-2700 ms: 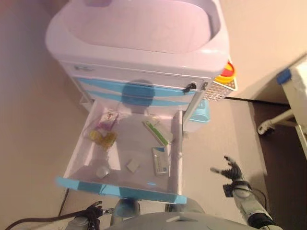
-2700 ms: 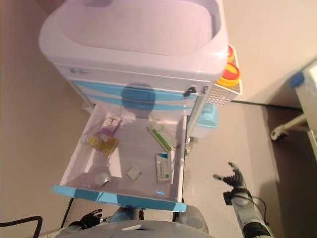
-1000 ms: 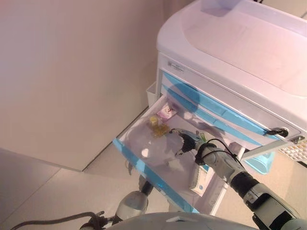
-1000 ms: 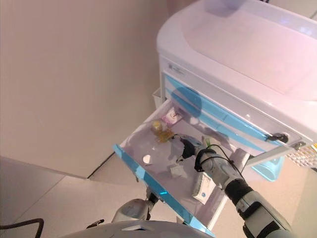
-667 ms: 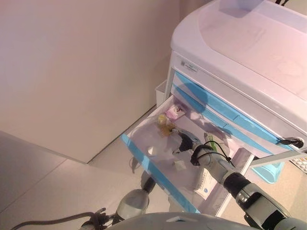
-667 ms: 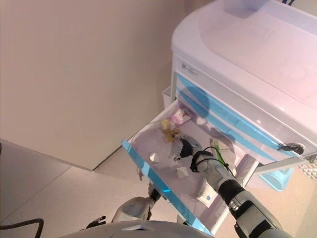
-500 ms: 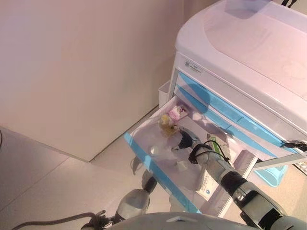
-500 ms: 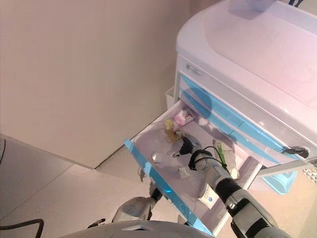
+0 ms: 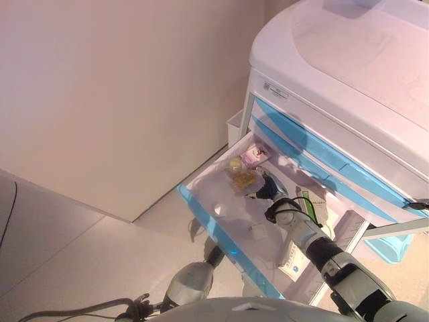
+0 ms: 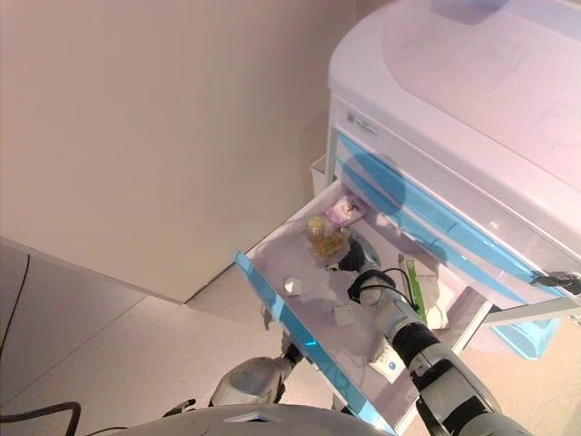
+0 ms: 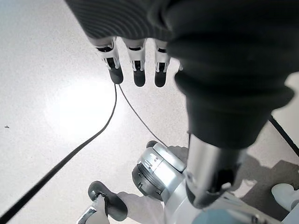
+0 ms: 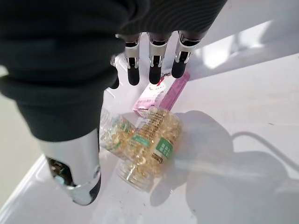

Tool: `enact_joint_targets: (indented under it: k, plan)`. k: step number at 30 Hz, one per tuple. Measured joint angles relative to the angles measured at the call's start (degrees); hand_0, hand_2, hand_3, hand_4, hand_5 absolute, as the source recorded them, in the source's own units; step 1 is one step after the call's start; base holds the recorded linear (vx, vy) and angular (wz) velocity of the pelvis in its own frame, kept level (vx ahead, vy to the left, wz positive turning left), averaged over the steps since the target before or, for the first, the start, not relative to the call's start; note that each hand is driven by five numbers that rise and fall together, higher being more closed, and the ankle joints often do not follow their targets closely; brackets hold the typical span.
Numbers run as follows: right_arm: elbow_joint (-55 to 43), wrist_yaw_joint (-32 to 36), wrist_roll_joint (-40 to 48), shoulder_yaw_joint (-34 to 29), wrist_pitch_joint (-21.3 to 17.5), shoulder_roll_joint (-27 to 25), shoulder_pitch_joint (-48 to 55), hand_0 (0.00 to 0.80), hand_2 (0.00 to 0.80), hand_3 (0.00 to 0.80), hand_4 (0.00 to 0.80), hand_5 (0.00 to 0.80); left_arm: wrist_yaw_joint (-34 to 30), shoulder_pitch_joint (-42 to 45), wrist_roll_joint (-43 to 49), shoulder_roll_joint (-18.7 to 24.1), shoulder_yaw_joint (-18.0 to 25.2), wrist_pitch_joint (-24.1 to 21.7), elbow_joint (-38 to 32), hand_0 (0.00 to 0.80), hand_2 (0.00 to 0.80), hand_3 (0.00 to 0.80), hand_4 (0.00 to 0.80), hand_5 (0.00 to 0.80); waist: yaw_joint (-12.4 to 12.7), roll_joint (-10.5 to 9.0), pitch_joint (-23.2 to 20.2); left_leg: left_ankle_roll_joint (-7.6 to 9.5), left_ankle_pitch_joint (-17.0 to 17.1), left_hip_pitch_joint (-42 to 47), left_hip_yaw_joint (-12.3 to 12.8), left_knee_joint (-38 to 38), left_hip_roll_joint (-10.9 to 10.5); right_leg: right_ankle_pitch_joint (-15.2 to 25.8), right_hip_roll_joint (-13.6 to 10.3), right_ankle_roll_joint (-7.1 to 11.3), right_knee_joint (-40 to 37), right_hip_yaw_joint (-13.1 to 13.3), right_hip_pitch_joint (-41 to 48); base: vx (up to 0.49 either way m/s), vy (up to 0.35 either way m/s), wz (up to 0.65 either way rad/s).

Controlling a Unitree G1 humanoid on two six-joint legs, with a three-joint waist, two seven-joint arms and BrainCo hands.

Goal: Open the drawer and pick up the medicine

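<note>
Now right robot hand open, empty, above capsule bottles near drawer wall.

wall: plain beige | floor: pale, speckled, glossy

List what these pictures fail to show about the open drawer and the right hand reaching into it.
- Right hand: its wrist view shows straight fingers above the clear bottles of yellow capsules, but not whether anything touches.
- Pink box: partly behind the fingers there.
- Small pieces near the drawer front: too small to identify in the eye views.
- Green-striped box: the right arm covers part of it.
</note>
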Motion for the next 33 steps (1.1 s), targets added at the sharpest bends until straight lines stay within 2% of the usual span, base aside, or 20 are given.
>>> enact_joint_targets:
  k: [16,24,33]
  plan:
    - [6.0,-1.7,3.3,-0.1,0.7,0.7,-7.2,0.000,0.000,0.000,0.000,0.000,-0.1,0.2,-0.1,-0.2,-1.2,-2.3,0.1,0.000,0.000,0.000,0.000,0.000,0.8,1.99,1.0,-0.09,0.4,-0.7,-1.4,0.1,-0.5,-0.2,-0.2,0.23,0.1,-1.0,-0.1,0.004,0.031,0.05]
    - [10.2,-1.5,3.3,-0.1,2.2,1.8,-10.6,0.000,0.000,0.000,0.000,0.000,-0.5,0.3,-0.1,-0.2,-2.2,-2.4,0.1,0.000,0.000,0.000,0.000,0.000,1.8,2.09,1.1,-0.30,0.5,-1.7,-1.9,0.1,-0.5,-0.3,-0.2,0.28,0.4,-1.4,-1.0,-0.001,0.024,0.02]
    - [13.7,-1.0,3.3,-0.1,2.8,1.6,-14.9,0.000,0.000,0.000,0.000,0.000,-1.2,-0.1,-0.1,-0.2,-2.4,-2.5,0.0,0.000,0.000,0.000,0.000,0.000,3.2,2.02,4.3,-0.45,0.8,-2.0,-2.3,0.2,-0.5,-0.3,-0.2,0.28,0.6,-1.9,-1.3,-0.001,0.004,0.03]
